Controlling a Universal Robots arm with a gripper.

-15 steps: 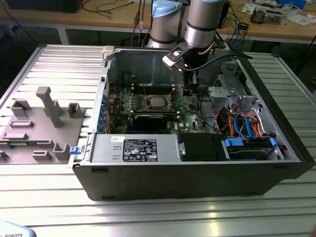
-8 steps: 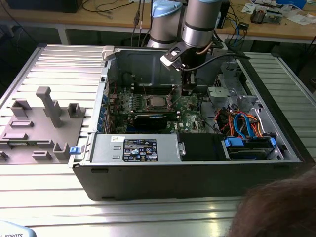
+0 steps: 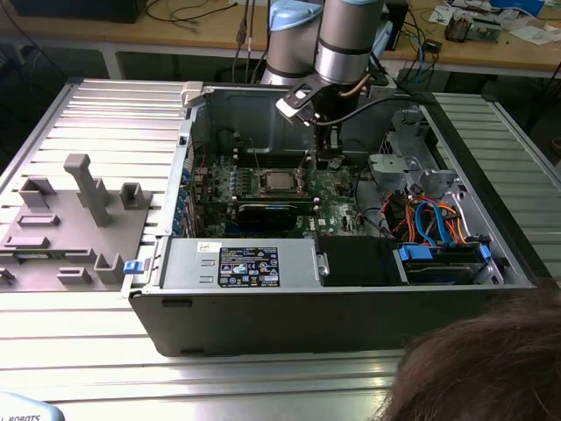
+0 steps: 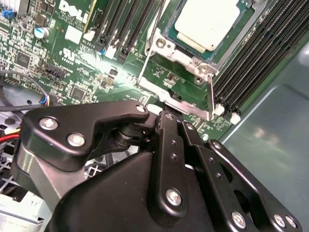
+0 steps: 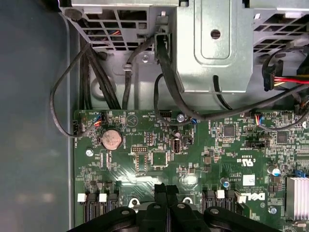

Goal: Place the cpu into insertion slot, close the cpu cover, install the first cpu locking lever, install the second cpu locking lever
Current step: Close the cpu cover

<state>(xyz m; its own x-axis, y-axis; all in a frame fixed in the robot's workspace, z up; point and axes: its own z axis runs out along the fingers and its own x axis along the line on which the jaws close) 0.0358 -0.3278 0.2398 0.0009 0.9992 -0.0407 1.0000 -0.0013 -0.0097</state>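
While the cpu (image 4: 207,21) lies framed by the cpu cover (image 4: 179,54), the gripper (image 4: 163,114), jaws closed, hangs beside that cover's edge.

Hangs in from about twelve o'clock of the exterior view, with the arm (image 3: 348,39) near upright and the wrist aimed down toward six o'clock. Holds the gripper (image 3: 323,160) low at the wrist's end, its fingers (image 5: 160,192) pressed together tip to tip in the first wrist view, with black linkage bars (image 4: 174,159) spread out behind them.
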